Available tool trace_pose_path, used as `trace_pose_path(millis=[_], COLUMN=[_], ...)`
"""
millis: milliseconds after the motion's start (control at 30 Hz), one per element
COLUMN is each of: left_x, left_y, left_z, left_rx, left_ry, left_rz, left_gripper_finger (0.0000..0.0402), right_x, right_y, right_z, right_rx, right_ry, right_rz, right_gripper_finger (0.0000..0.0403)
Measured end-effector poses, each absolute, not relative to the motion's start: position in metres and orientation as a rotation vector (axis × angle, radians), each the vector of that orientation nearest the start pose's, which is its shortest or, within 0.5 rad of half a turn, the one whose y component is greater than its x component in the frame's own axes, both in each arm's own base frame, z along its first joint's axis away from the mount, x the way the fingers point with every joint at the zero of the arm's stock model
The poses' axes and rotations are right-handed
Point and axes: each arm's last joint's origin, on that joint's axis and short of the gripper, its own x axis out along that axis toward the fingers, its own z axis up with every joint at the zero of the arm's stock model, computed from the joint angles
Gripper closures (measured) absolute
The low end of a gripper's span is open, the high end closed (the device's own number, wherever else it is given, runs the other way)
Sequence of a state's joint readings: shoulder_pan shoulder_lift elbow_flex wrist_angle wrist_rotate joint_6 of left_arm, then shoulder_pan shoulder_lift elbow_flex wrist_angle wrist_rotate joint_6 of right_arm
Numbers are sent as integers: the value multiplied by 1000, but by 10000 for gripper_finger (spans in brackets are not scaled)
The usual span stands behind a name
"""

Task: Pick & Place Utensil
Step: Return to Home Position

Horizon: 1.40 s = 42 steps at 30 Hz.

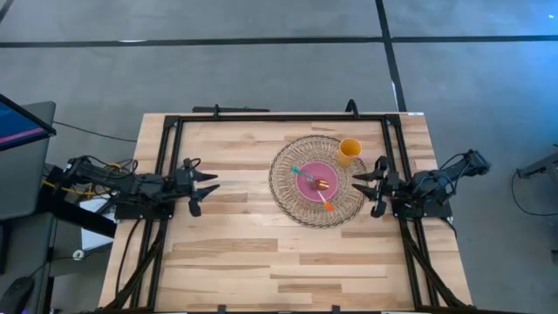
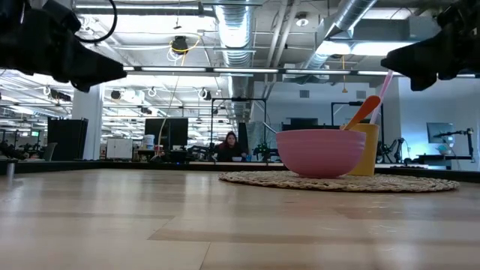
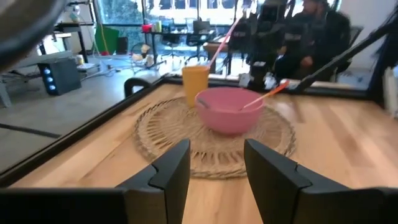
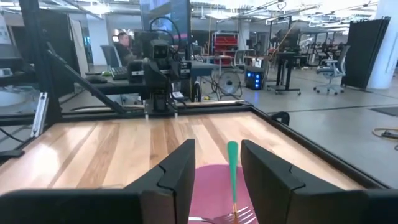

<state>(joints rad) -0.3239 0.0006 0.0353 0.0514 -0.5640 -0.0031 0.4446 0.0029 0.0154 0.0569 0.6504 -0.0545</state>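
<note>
A pink bowl (image 1: 315, 180) stands on a round woven mat (image 1: 292, 205), right of the table's middle. Two utensils lie in it: a teal-handled fork (image 1: 301, 173) and an orange-handled one (image 1: 326, 200) leaning on the rim. In the right wrist view the fork (image 4: 232, 168) and bowl (image 4: 208, 186) show between and beyond the fingers. A yellow cup (image 1: 349, 152) stands on the mat's far right part with a thin pink stick (image 3: 221, 43) in it. My right gripper (image 1: 366, 185) hovers open at the mat's right edge. My left gripper (image 1: 206, 185) is open, left of the mat.
A black frame (image 1: 279, 117) runs along the table's far, left and right sides. Bare wood lies between my left gripper and the mat, and across the near half of the table (image 1: 261, 262). In the low view both grippers (image 2: 97, 71) (image 2: 409, 64) hang well above the tabletop.
</note>
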Motion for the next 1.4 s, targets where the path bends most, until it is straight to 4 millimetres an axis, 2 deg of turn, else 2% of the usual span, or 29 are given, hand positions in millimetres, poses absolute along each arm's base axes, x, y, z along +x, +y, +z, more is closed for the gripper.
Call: trace_pose_path(millis=[167, 300, 533, 1400], left_x=[91, 91, 91, 91], left_y=[-16, -18, -18, -18], left_z=[183, 183, 183, 184], left_rx=[-46, 10, 28, 26], left_ry=[-106, -104, -103, -109], left_rz=[179, 112, 113, 113], left_gripper_finger=[250, 250, 250, 250], right_x=[90, 90, 90, 90], right_y=[23, 26, 27, 27], right_z=[173, 173, 173, 173], right_rx=[10, 7, -49, -51], right_ry=[-52, -53, -50, -49], right_rz=[-201, -125, -81, -82], right_gripper_finger=[280, 280, 280, 280])
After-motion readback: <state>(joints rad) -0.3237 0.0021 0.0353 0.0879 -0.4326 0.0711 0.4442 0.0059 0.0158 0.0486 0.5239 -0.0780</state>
